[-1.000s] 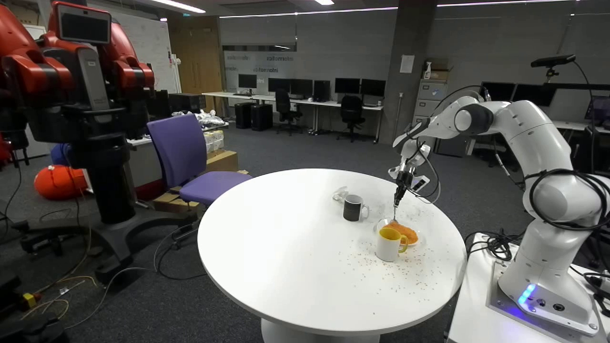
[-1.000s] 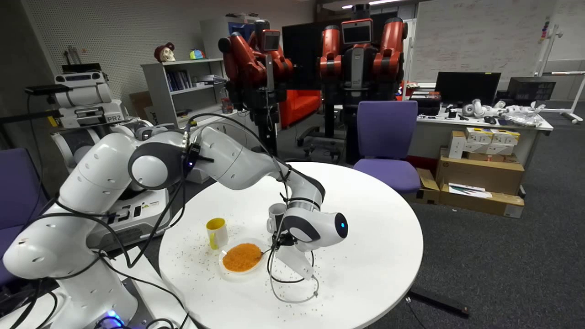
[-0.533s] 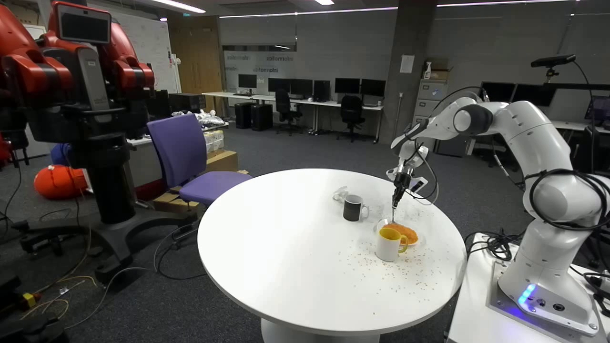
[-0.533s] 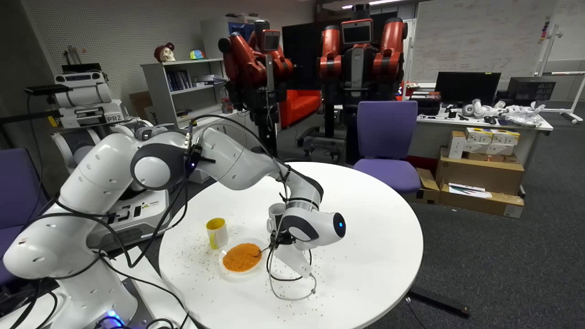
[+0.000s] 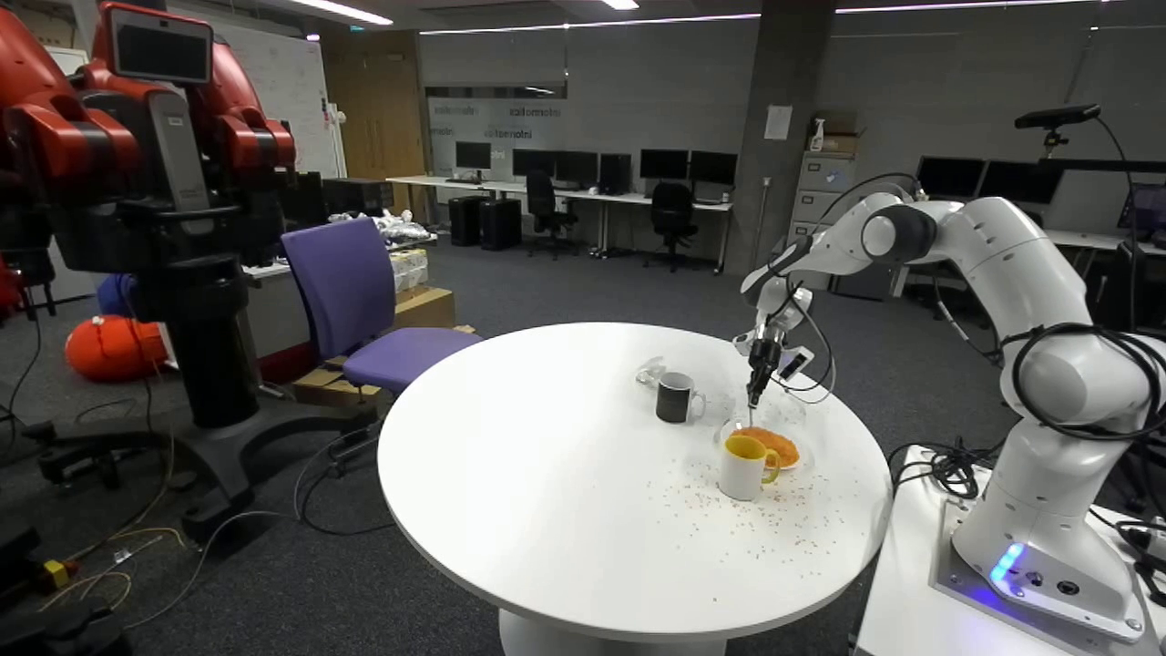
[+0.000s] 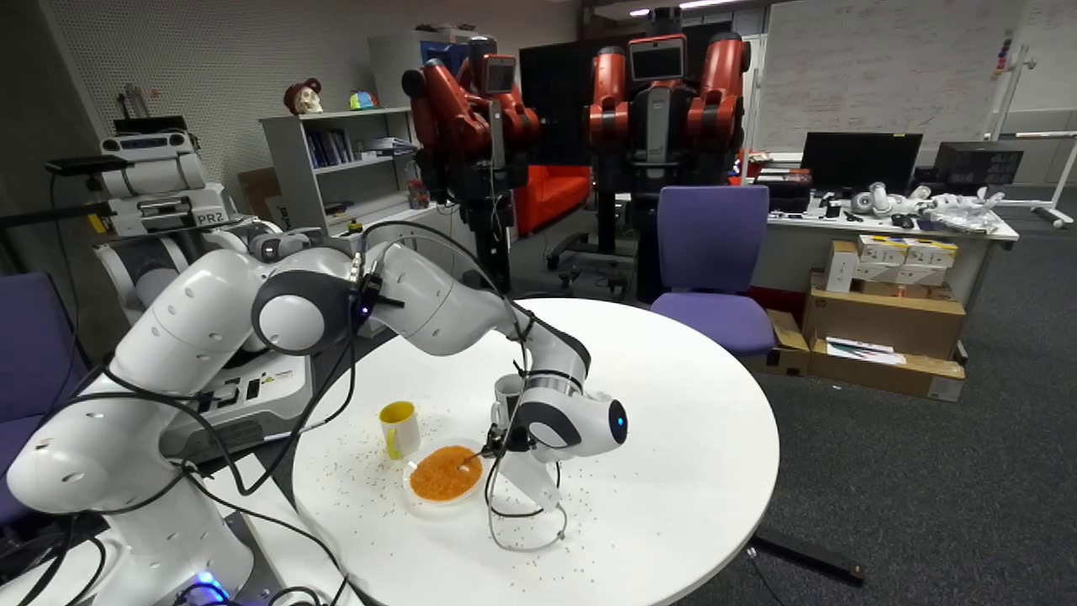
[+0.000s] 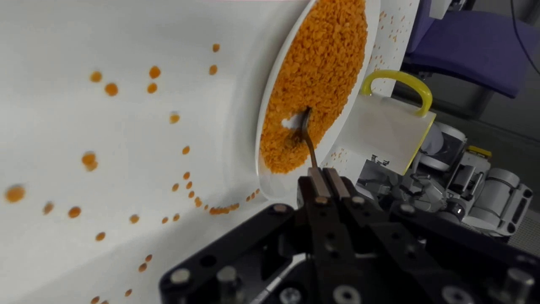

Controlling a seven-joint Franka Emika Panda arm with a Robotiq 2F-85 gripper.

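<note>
Wrist view: my claw point(image 7: 324, 169) is clamped on the handle of the spoon point(image 7: 306, 131), whose far end sits sunk in the orange grains point(image 7: 320, 71) heaped on the plate point(image 7: 276, 188). Beside that end a small white patch shows through the heap. The yellow mug point(image 7: 388, 131), white outside with a yellow handle, stands upright next to the plate; I cannot tell whether they touch. Stray grains lie on the table point(image 5: 528, 456) around both. In both exterior views my claw angles down close to the plate's rim. In an exterior view the black mug point(image 5: 672, 405) stands upright near the plate but apart from it, with crumpled plastic point(image 5: 650, 371) lying just behind it. Beyond the table in an exterior view stand a purple chair point(image 6: 713, 244) and two red robots point(image 6: 660, 126).
</note>
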